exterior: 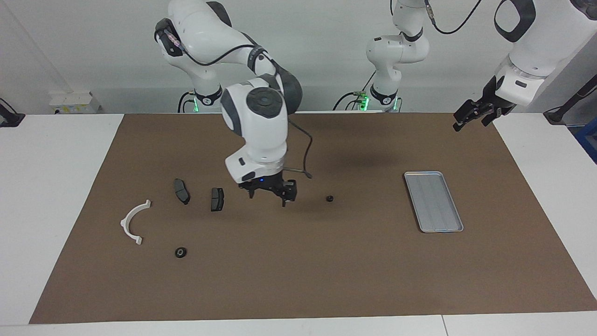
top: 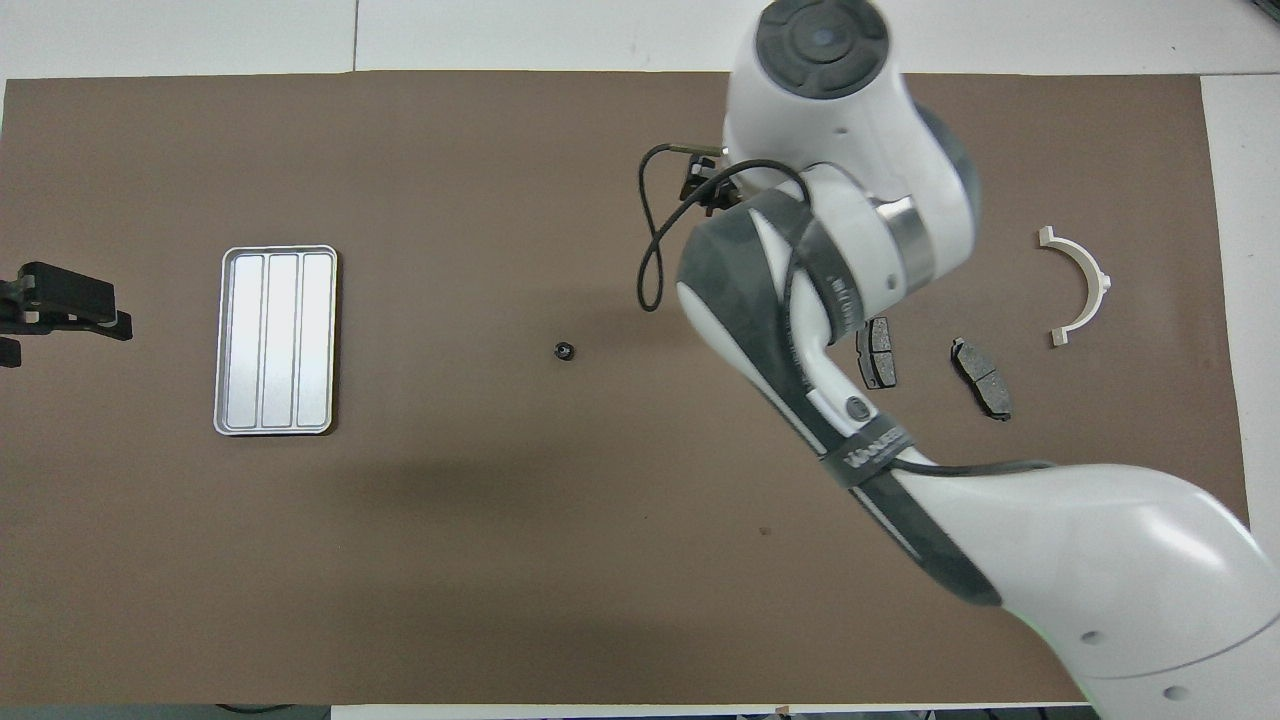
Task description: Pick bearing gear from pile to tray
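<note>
One bearing gear (exterior: pixel 329 199) on mat, beside open right pincer (exterior: pixel 269 192)

Two cameras cover one brown mat (exterior: pixel 298 270). The first hangs high across the table, facing the robots, whose bases line the top of its frame against a white wall; it stands back far enough to take in the whole mat and the white table edges. The second sits high above the robots' own end, looking steeply down and forward, arms entering from below. Both share the mat (top: pixel 400 560), the tray (exterior: pixel 454 228) (top: pixel 226 420) and scattered parts, turned half around.
</note>
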`<action>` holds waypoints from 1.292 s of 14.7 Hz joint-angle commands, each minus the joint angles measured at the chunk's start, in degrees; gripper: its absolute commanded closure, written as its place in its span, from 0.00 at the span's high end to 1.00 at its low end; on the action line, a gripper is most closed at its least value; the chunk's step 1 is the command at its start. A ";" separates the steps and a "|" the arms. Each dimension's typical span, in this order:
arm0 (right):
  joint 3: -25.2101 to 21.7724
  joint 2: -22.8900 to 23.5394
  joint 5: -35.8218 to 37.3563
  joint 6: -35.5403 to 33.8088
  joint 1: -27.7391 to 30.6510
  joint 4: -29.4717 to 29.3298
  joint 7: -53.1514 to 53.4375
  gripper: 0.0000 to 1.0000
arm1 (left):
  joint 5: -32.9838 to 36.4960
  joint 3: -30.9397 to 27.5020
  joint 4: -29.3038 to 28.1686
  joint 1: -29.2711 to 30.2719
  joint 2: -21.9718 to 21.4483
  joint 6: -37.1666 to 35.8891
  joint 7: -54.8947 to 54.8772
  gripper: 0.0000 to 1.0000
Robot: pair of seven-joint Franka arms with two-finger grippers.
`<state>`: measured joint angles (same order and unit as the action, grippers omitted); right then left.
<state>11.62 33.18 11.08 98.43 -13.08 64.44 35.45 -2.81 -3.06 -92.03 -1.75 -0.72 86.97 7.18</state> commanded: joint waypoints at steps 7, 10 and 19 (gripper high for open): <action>1.12 -1.01 -1.06 4.20 20.71 7.17 -33.17 1.00 | 0.87 0.25 0.01 0.25 -0.42 -1.36 -0.32 1.00; 0.95 -0.14 -0.98 12.47 22.92 13.24 -32.99 1.00 | 0.78 0.33 -0.52 0.25 -0.68 -0.93 -0.85 1.00; 0.86 6.72 0.43 21.80 21.08 13.87 -25.26 1.00 | 0.35 0.51 -11.94 -15.90 -0.88 16.64 12.07 1.00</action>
<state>11.88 39.52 10.54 118.50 8.65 77.90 7.82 -2.83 -1.84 -100.31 -14.38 -1.36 99.68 16.28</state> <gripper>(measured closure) 0.000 0.000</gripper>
